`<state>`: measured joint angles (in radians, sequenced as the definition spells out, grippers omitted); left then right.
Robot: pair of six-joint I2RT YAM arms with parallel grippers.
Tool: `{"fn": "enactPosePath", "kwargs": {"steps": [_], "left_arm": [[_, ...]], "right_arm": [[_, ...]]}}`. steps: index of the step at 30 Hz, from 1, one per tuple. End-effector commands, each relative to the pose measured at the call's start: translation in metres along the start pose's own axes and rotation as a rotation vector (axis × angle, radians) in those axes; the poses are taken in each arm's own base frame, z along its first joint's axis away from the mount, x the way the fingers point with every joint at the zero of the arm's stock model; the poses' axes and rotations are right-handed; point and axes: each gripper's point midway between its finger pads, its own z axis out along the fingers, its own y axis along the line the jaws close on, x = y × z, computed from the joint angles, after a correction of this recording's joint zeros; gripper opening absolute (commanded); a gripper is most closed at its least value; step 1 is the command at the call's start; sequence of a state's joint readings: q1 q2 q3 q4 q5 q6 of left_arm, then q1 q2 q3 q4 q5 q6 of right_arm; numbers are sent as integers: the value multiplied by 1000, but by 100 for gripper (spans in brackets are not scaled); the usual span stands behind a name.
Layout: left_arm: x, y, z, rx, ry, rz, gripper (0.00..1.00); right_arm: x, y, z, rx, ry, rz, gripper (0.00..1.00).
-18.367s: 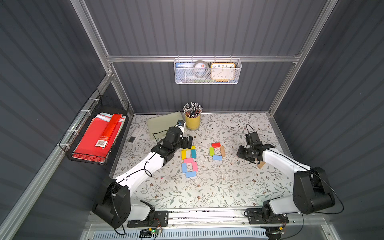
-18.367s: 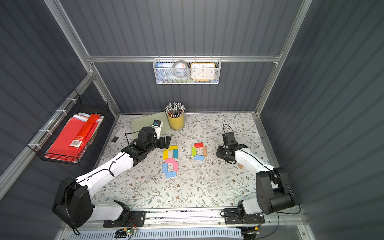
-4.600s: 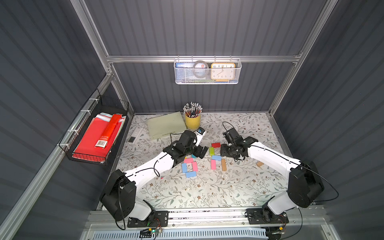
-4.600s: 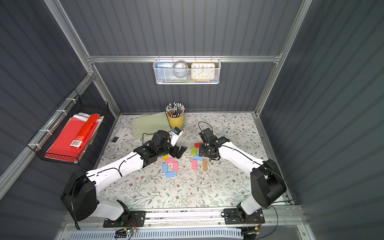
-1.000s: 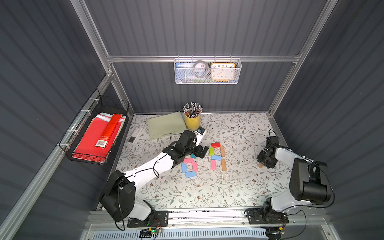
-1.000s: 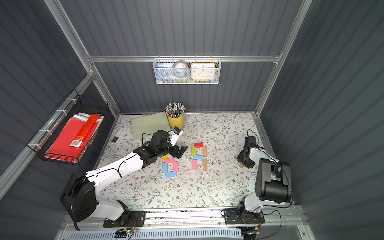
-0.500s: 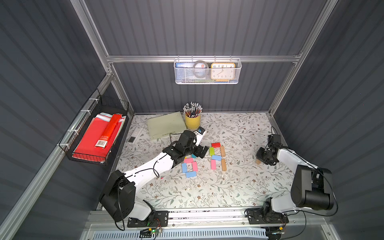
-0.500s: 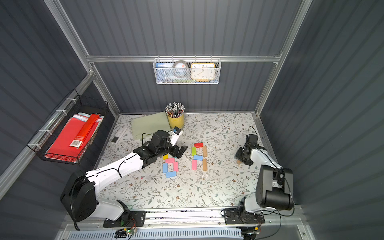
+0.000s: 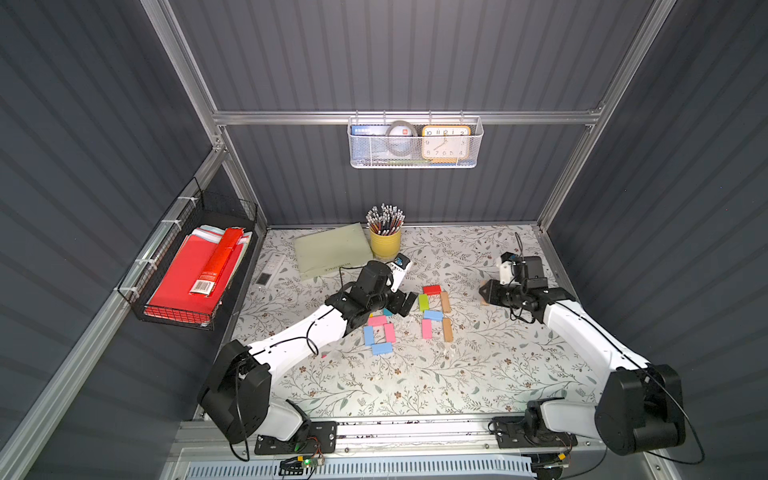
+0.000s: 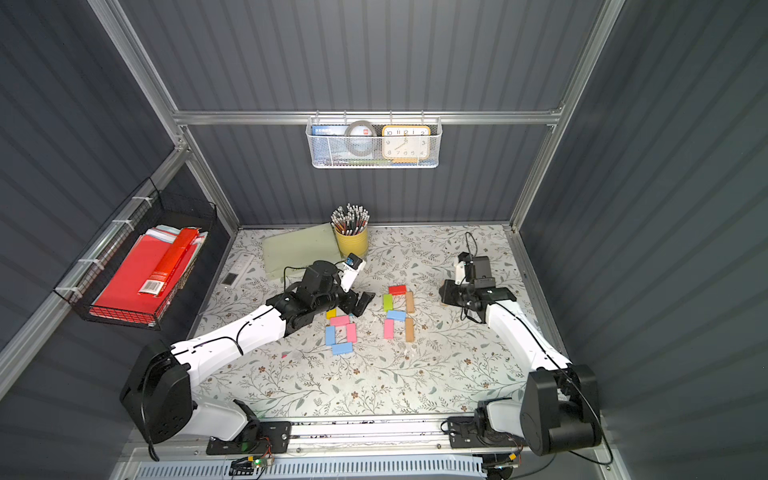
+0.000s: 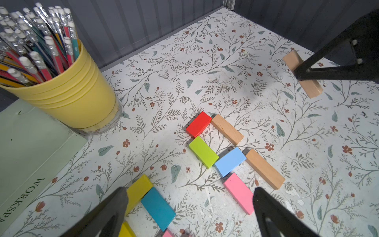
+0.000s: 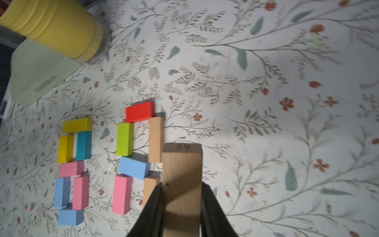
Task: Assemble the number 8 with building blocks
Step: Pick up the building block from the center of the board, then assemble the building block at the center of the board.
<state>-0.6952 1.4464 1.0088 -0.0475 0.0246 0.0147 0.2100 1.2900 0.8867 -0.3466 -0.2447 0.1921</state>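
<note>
In a top view, a floral-patterned desk (image 9: 457,374) lies between ribbed grey walls (image 9: 395,62). A seven-block number 8 (image 9: 389,332) of flat painted rectangles sits beside an unfinished six-block 8 (image 9: 433,316). One smooth tan wooden block (image 9: 483,297) is near the unfinished figure's right side.

Left wrist view: the left claw (image 11: 189,196) hangs wide open over the seven-block figure.

Right wrist view: the right claw (image 12: 181,189) pinches the tan block.

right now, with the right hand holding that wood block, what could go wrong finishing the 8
1. The held tan block in the right hand could knock the pink block or lower tan block askew when set across the open bottom.
2. The open left hand hangs close by the teal block; moving may bump it.
</note>
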Motion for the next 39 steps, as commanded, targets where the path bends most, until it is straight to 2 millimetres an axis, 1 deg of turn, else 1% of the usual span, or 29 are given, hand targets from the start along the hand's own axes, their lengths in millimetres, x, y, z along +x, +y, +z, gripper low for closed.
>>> {"fn": "enactPosePath", "kwargs": {"steps": [1,4,7,12,15,16,20,21,26,32,39], "left_arm": [[-2,2,-11,-23,-17,-9,99],[-3,6,-12,-41,-22,-21,99],[-4,9,-14,-64,-29,-33,99],[-5,18,-17,-111,-37,-53,99],[-3,23,-20,-144,-32,-71,99],[-3,25,-21,-157,-34,-74,99],[-3,33,-25,-198,-42,-89,99],[-3,34,-27,-208,-45,-90,99],[-4,39,-29,-235,-52,-98,99],[-4,40,-31,-246,-56,-98,99],[-3,41,-31,-248,-55,-100,99]], "right_arm": [[-9,44,-7,-127,-34,-211,8],[7,69,-6,-189,-3,-383,7],[28,87,-6,-221,36,-556,5],[56,108,-12,-256,48,-829,7],[79,119,-13,-316,80,-963,8],[81,124,-21,-329,64,-995,8],[101,124,-21,-339,135,-1089,9],[110,117,-12,-311,189,-1125,9],[143,117,-6,-327,268,-1305,9],[160,112,8,-295,328,-1440,9],[184,101,26,-266,459,-1578,8]]}}
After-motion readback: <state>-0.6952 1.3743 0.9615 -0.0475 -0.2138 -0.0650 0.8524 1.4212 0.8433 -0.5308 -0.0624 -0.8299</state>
